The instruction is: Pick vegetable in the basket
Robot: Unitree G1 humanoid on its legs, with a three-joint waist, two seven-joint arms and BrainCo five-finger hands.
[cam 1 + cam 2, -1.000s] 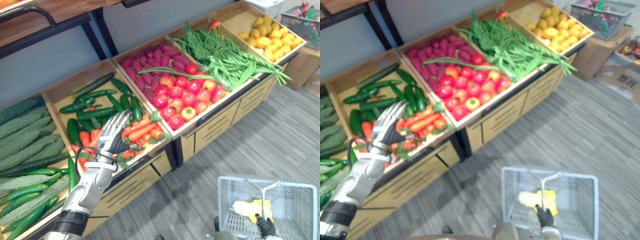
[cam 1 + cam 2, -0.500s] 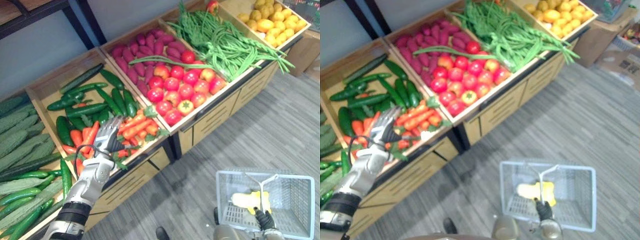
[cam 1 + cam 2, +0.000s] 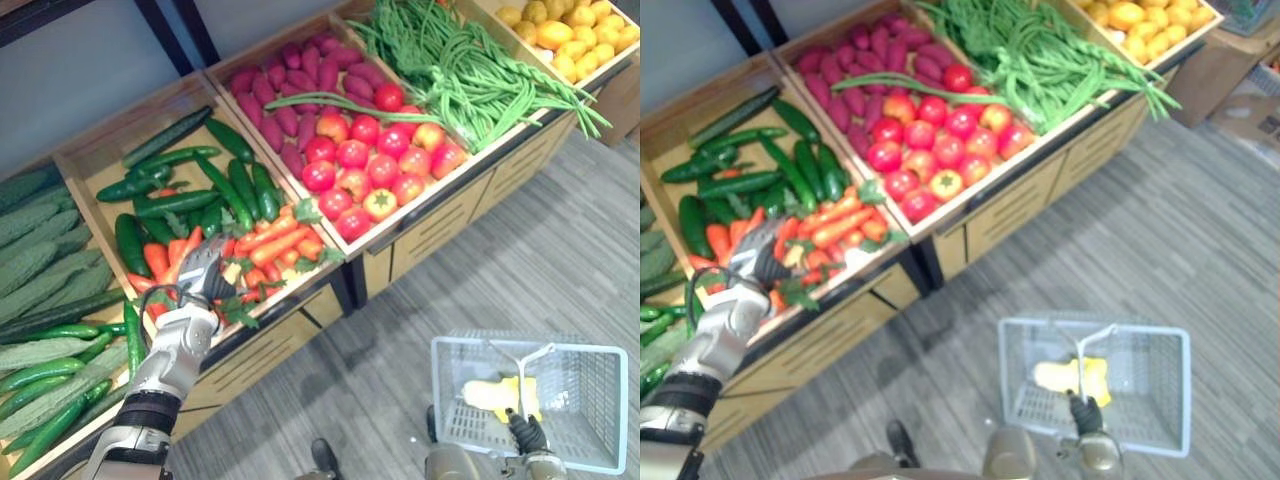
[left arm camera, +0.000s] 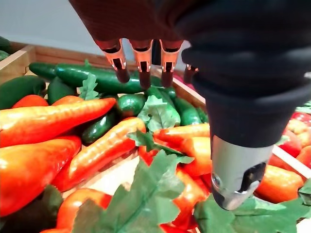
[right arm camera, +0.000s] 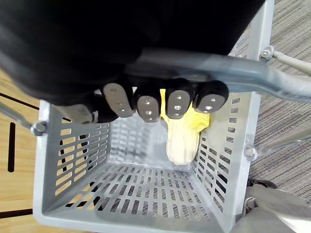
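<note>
Left eye view, right eye view: stereo pair on head, high, wide, aimed steeply down at wooden stand (image 3: 440,215) and grey floor (image 3: 560,260). Shared: tomatoes (image 3: 375,165), carrots (image 3: 270,245), basket (image 3: 452,400); right eye places all further left.

Left wrist view: very near, low, looking along left hand (image 4: 138,56) across carrots toward cucumbers (image 4: 97,77).

Right wrist view: very near, looking down past right hand (image 5: 148,107) into basket.

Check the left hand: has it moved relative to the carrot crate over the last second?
Yes. The left hand has dropped toward the carrots and now stops short of the cucumbers it overlapped before. The camera shifted too.
</note>
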